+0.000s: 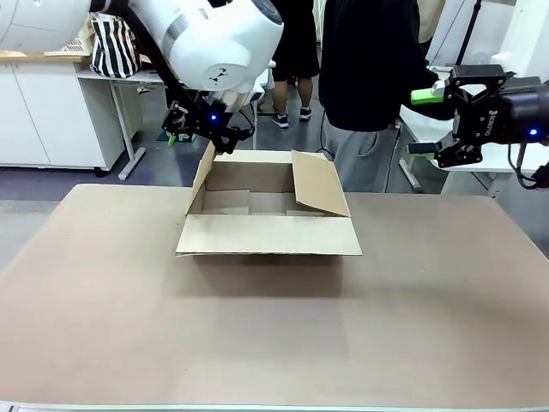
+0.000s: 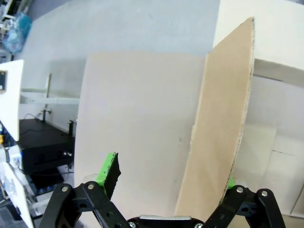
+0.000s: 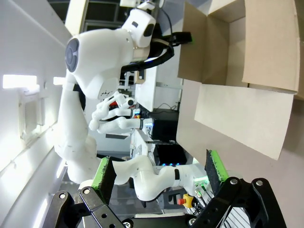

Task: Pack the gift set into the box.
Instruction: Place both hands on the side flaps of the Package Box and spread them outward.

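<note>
At the left flap [image 2: 223, 133] of the box [image 1: 268, 219], on the desk [image 1: 274, 343], left fingers [image 2: 109, 170] stand spread astride its edge; better to pinch squarely, then fold outward gently. Right fingers [image 3: 105, 176] hover spread, empty, right of the box.

The box [image 1: 268, 233] is brown, the table [image 1: 257, 343] tan, the bag [image 1: 114, 45] black-and-white striped.

Robotics lab, going by a white left robot arm [image 1: 214, 39] over a broad tan tabletop [image 1: 257, 335], plain white cabinets [image 1: 47, 116], grey floor [image 1: 51, 182], and a white metal-legged bench [image 1: 127, 129] bearing a black-and-white striped bag [image 1: 114, 45].
</note>
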Controlling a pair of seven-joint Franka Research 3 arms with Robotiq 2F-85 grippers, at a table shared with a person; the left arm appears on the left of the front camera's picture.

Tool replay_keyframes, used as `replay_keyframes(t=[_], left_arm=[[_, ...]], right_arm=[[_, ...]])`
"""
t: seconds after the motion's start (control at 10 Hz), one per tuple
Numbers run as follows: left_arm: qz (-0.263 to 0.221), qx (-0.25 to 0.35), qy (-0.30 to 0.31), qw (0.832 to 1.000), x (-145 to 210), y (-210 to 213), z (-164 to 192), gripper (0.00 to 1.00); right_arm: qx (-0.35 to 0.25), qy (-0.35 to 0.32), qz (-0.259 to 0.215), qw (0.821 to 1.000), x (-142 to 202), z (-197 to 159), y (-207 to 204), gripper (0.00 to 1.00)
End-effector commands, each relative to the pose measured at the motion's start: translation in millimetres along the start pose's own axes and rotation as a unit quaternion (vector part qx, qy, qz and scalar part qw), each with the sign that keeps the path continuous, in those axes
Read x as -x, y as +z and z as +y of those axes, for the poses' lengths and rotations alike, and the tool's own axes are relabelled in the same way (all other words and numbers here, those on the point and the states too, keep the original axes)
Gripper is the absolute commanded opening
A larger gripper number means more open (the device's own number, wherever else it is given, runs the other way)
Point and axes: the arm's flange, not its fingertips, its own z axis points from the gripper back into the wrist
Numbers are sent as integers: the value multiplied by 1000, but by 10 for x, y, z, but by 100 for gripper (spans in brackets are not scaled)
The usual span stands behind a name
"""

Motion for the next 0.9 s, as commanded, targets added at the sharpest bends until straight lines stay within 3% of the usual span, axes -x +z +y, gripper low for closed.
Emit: replay_keyframes(t=[0.0,0.5,0.8], left_arm=[[7,34,22,999,126,-62,311,100],[26,127,39,991,252,-318,736,100],[24,250,36,967,359,-561,1125,100]], right_arm=[[-14,12,-5,1000,-27,6,-35,100],[-14,12,-5,1000,-27,6,-35,100],[-14,12,-5,1000,-27,6,-35,100]])
